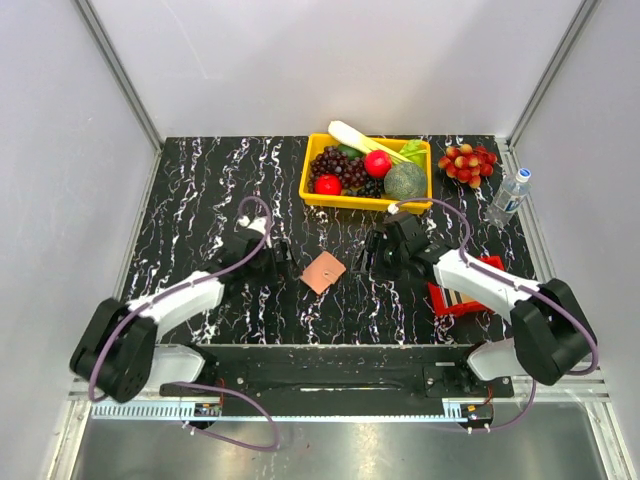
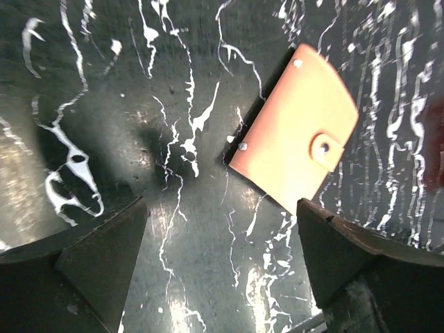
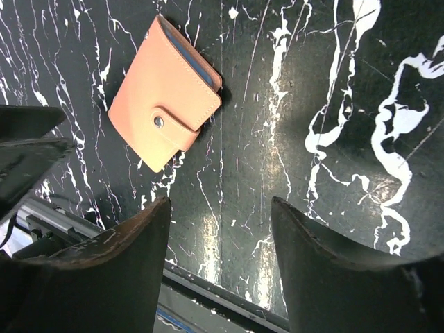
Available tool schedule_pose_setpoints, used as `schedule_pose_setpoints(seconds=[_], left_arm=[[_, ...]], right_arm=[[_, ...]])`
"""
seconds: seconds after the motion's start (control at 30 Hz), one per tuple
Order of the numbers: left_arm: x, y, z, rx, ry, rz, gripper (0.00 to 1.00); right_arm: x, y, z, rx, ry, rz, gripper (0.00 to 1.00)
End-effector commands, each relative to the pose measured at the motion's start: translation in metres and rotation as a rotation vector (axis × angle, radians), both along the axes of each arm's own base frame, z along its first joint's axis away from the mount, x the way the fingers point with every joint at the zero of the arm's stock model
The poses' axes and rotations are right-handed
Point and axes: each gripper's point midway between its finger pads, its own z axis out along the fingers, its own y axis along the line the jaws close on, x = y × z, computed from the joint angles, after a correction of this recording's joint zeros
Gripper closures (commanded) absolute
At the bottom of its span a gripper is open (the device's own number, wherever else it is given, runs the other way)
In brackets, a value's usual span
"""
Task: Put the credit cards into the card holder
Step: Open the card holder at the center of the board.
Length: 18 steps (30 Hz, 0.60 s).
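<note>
The salmon-pink card holder (image 1: 323, 272) lies closed and snapped flat on the black marble table between my two grippers. It also shows in the left wrist view (image 2: 295, 135) and in the right wrist view (image 3: 165, 103). My left gripper (image 1: 284, 253) is open and empty, just left of the wallet, with bare table between its fingers (image 2: 104, 257). My right gripper (image 1: 365, 255) is open and empty, just right of the wallet, its fingers (image 3: 121, 260) over bare table. The credit cards lie in a small red tray (image 1: 460, 296), mostly hidden under my right arm.
A yellow bin (image 1: 366, 170) of toy fruit and vegetables stands at the back centre. A bunch of red grapes (image 1: 467, 161) and a water bottle (image 1: 509, 197) stand at the back right. The table's near edge rail (image 3: 208, 291) shows below the right fingers.
</note>
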Motion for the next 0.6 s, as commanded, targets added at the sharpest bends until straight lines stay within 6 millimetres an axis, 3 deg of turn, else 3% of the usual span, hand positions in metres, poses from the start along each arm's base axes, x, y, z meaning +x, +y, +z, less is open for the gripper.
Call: schedule_pose_setpoints(seconds=[0.0,0.17,0.33,0.47,0.5,0.57], left_arm=[[0.022,-0.039,0.011,-0.077,-0.054,-0.089,0.12],[0.026,-0.052,-0.005,-0.06,-0.015,-0.11,0.2],[0.028,-0.055,-0.019,0.003,0.025,-0.118,0.34],[0.021,-0.048,-0.037,0.051,0.071,-0.125,0.55],[0.019,-0.048,-0.04,0.056,0.076,-0.133,0.64],[0.015,-0.046,-0.046,0.073,0.084,-0.144,0.69]], right_arm=[[0.008,0.023,0.009,0.07,-0.028,0.025,0.37],[0.006,0.038,-0.001,0.067,-0.023,0.133,0.44],[0.029,0.039,-0.004,-0.041,-0.133,0.23,0.44],[0.057,0.038,0.002,-0.136,-0.223,0.263,0.4],[0.06,0.043,0.002,-0.14,-0.23,0.296,0.4],[0.058,0.054,-0.003,-0.129,-0.202,0.393,0.39]])
